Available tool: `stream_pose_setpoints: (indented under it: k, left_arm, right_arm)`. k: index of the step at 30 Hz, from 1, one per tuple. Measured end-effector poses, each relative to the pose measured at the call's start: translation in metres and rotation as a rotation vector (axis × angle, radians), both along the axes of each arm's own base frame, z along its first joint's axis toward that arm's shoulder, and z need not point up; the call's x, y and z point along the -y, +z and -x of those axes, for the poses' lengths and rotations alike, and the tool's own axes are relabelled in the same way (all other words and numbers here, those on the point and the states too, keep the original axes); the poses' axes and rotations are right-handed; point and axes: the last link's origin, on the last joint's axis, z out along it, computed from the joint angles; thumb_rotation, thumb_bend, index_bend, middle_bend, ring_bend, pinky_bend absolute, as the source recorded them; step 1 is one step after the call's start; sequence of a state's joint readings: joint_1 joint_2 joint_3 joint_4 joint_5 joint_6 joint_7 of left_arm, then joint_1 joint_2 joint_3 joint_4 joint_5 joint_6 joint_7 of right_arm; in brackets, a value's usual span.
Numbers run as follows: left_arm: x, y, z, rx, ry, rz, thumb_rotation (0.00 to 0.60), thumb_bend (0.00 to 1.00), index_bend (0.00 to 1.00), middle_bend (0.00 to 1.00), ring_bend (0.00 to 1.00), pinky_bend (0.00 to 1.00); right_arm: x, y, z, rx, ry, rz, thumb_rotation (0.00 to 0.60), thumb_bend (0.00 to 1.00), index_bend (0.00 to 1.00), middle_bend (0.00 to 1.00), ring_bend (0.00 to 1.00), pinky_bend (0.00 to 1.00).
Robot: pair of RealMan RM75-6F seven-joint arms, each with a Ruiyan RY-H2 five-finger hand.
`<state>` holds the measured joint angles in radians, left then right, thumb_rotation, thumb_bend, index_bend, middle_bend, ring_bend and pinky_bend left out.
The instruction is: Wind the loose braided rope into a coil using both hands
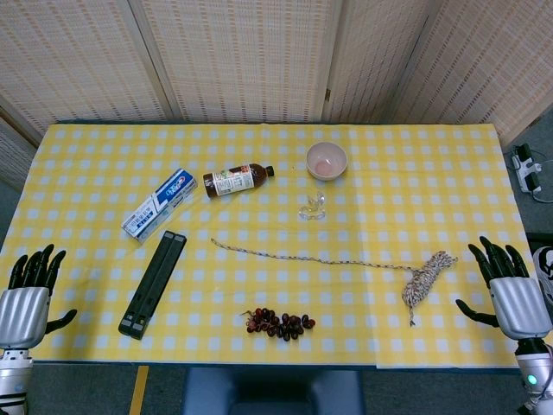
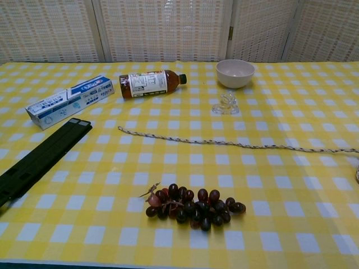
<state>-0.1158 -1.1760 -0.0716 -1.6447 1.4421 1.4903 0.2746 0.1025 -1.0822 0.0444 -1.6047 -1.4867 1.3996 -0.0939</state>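
Note:
A braided rope (image 1: 320, 258) lies across the yellow checked table, its loose end near the middle left and a wound bundle (image 1: 425, 278) at its right end. The chest view shows only the straight stretch of rope (image 2: 235, 143). My right hand (image 1: 511, 292) hovers at the table's right front edge, right of the bundle, fingers spread and empty. My left hand (image 1: 28, 296) is at the left front edge, far from the rope, fingers apart and holding nothing. Neither hand appears in the chest view.
A bunch of dark grapes (image 1: 280, 323) lies in front of the rope. A black folded bar (image 1: 154, 282), a toothpaste box (image 1: 160, 203), a brown bottle (image 1: 237, 180), a clear clip (image 1: 313, 207) and a bowl (image 1: 327, 160) lie behind and left.

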Motion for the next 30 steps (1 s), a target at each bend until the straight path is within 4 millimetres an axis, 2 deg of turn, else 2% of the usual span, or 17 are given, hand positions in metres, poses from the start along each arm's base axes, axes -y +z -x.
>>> stream_pose_setpoints:
  k: [7, 21, 30]
  left_arm:
    - [0.002, 0.0, 0.0, 0.004, -0.002, 0.0, 0.6, 0.15, 0.0, 0.0, 0.0, 0.0]
    - [0.005, -0.001, 0.003, 0.014, 0.022, 0.015, 0.6, 0.15, 0.0, 0.0, 0.0, 0.0]
    - [0.003, -0.006, 0.002, 0.025, 0.023, 0.036, 0.6, 0.15, 0.0, 0.0, 0.0, 0.0]
  right_arm:
    - [0.017, -0.009, 0.001, -0.04, 0.024, -0.082, 0.48, 0.27, 0.01, 0.11, 0.18, 0.0]
    - [0.066, -0.035, 0.034, -0.223, -0.004, -0.269, 0.482, 0.27, 0.07, 0.14, 0.2, 0.0]
    - [0.089, -0.058, 0.042, -0.281, 0.044, -0.312, 0.485, 0.27, 0.14, 0.17, 0.2, 0.0]
